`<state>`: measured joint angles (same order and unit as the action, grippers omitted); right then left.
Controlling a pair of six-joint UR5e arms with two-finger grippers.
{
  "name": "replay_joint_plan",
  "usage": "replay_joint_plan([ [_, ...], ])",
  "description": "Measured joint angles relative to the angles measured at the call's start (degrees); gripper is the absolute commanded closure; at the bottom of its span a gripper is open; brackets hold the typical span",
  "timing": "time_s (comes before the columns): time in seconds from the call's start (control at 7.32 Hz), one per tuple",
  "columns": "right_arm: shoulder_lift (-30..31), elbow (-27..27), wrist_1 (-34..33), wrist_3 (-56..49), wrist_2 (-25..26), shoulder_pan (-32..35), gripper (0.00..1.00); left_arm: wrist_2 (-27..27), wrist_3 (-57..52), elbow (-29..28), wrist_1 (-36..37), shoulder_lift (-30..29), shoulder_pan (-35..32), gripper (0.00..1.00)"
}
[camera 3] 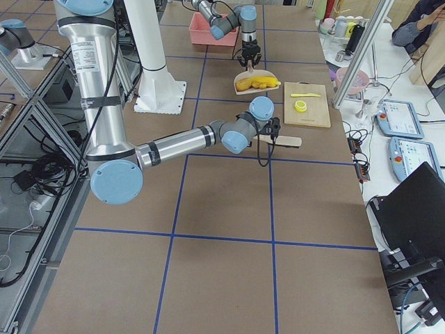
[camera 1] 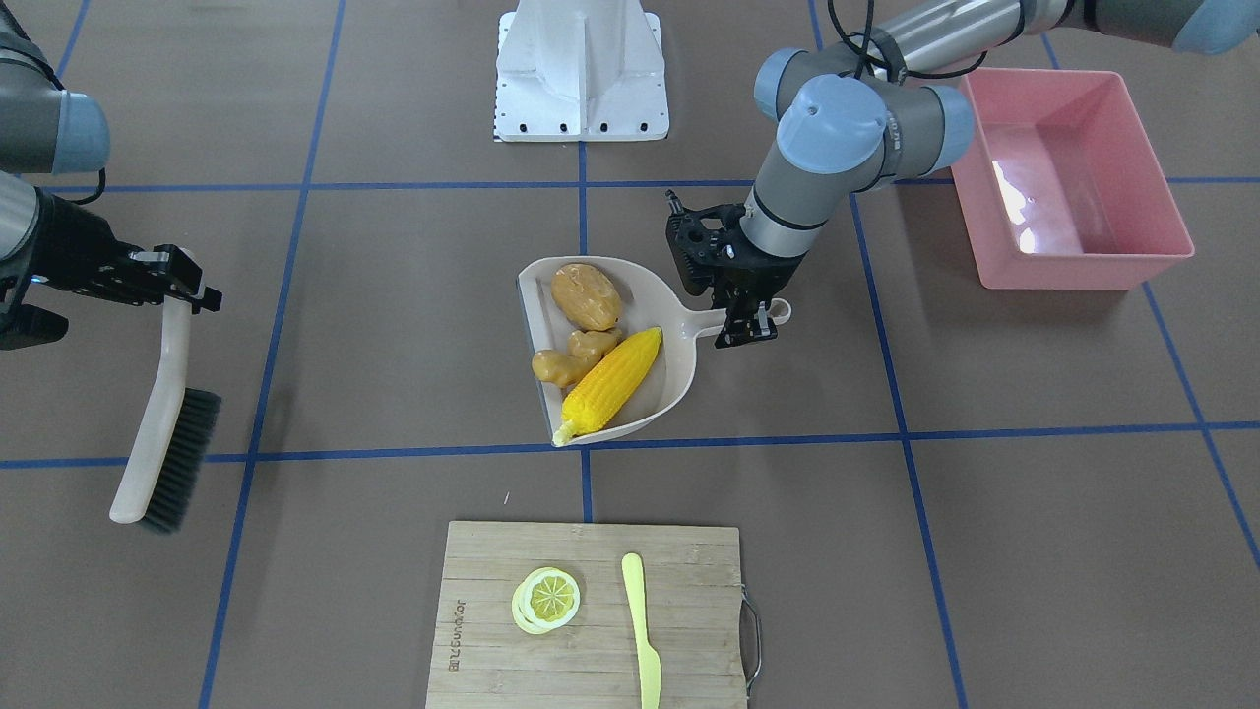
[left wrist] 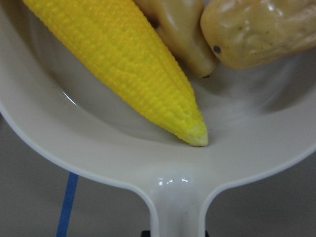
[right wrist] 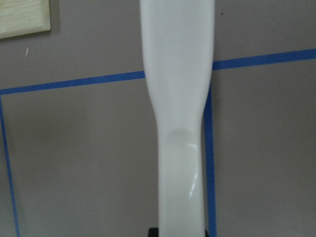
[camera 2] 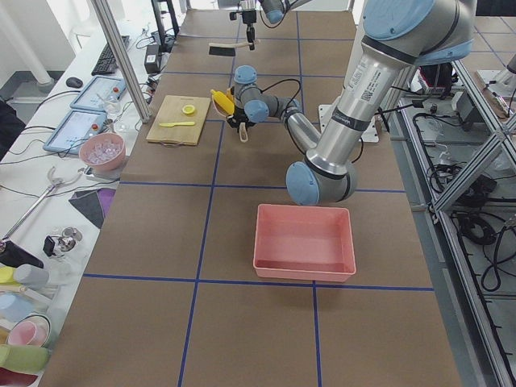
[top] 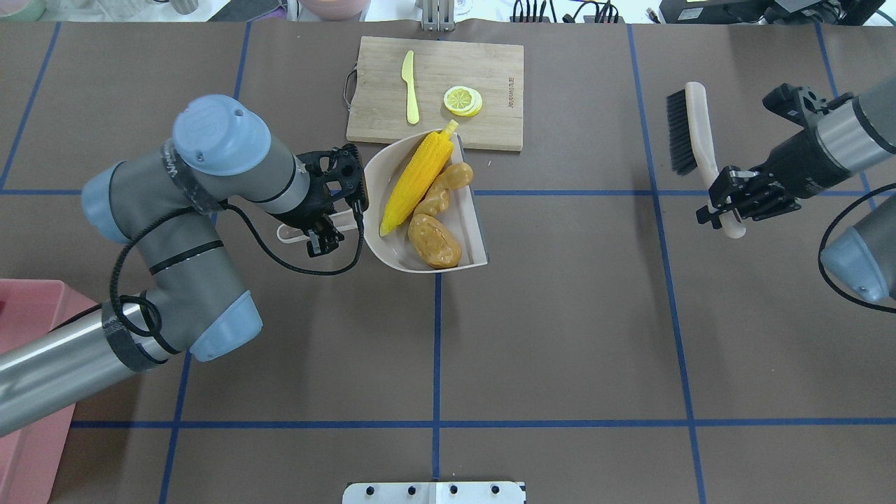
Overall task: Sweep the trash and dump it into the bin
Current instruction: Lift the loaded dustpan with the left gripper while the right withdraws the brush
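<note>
Left gripper (camera 1: 745, 323) clamps the dustpan (camera 1: 679, 379) handle; right gripper (camera 1: 182, 288) holds one brush (camera 1: 162, 423). One corn (camera 1: 612, 382), one potato (camera 1: 586, 295), one ginger (camera 1: 571, 356) lie inside, corn lengthwise, tip toward the handle.

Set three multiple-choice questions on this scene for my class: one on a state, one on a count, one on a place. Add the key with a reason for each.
1. The pink bin is: A) empty B) half full C) tipped over
2. How many toy foods lie in the dustpan? A) two B) three C) four
3. Where is the lemon slice? A) on the cutting board B) in the dustpan C) in the bin
Key: 1 A, only glare shows inside it. 2 B, a corn cob, a potato and a ginger root. 3 A, it lies on the board beside the plastic knife.
</note>
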<state>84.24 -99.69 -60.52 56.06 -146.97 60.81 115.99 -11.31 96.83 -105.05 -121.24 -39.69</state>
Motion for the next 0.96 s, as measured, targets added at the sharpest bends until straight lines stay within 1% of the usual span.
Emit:
replay_joint_plan([
  [0.27,1.14,-1.21,-0.03,-1.94,2.09,0.69,1.0,6.69,0.34,6.31,0.07,4.49,-6.34,1.0],
  [0.41,1.11,-1.57,-0.03,-4.49,3.81,0.94,1.0,9.21,-0.49,9.44,1.83,6.21,-10.12,1.0],
  [0.68,1.24,-1.71,-1.28,-13.45,8.35,1.64,1.0,10.64,-6.07,15.89,11.0,7.61,-16.64,1.0],
  [0.82,1.2,-1.77,-4.86,-20.45,10.64,2.43,1.0,10.53,-8.24,19.33,14.6,9.46,-17.95,1.0],
  [0.96,0.92,-1.87,-11.02,-29.31,12.55,3.99,1.0,9.75,-9.83,22.77,16.91,12.71,-18.37,1.0],
])
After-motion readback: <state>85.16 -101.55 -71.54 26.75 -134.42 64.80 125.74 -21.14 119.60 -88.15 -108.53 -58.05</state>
